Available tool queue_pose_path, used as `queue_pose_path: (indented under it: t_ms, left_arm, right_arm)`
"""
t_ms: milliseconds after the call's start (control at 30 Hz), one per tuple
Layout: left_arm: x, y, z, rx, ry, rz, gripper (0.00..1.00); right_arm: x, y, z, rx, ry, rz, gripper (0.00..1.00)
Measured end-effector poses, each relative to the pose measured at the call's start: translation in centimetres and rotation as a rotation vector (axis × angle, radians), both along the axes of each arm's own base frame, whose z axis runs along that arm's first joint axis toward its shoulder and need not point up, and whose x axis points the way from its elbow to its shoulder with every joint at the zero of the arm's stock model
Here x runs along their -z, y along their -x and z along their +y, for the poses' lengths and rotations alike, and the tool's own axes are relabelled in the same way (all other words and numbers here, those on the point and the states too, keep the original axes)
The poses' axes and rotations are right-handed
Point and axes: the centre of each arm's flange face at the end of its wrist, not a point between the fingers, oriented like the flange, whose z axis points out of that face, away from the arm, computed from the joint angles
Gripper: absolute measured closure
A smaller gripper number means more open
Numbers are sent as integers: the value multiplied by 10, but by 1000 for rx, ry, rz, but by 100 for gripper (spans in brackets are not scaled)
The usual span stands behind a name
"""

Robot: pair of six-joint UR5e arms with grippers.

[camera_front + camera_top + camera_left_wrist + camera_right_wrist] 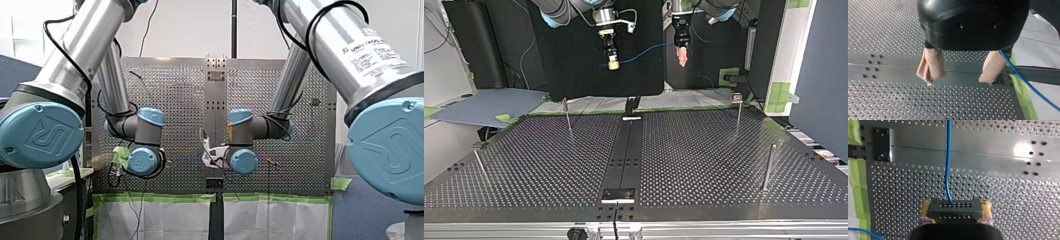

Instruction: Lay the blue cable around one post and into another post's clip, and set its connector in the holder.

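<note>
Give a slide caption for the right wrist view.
Right hand holds the black connector; its blue cable runs ahead.

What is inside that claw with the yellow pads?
My right gripper holds a black rectangular connector block with rows of holes, a thin blue cable leaving it. Its faces against the pads are covered.

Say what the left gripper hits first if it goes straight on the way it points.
Probably the smooth metal strip in the perforated table, straight ahead of the black, beige-padded left gripper. Nothing shows between them; depth is unclear.
</note>
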Motion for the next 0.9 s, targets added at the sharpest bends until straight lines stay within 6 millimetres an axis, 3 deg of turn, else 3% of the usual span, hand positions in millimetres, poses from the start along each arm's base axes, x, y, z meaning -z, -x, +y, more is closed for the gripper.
queue_pose_path:
  t_ms: [333,900]
  left_arm:
    - [-32,-15,6,-85,77,-34,0]
    - [-119,-65,-3,-202,296,-183,0]
  right_arm:
    - [-51,-7,-16,35,8,-68,100]
    - [-185,-29,-51,40,115,-180,100]
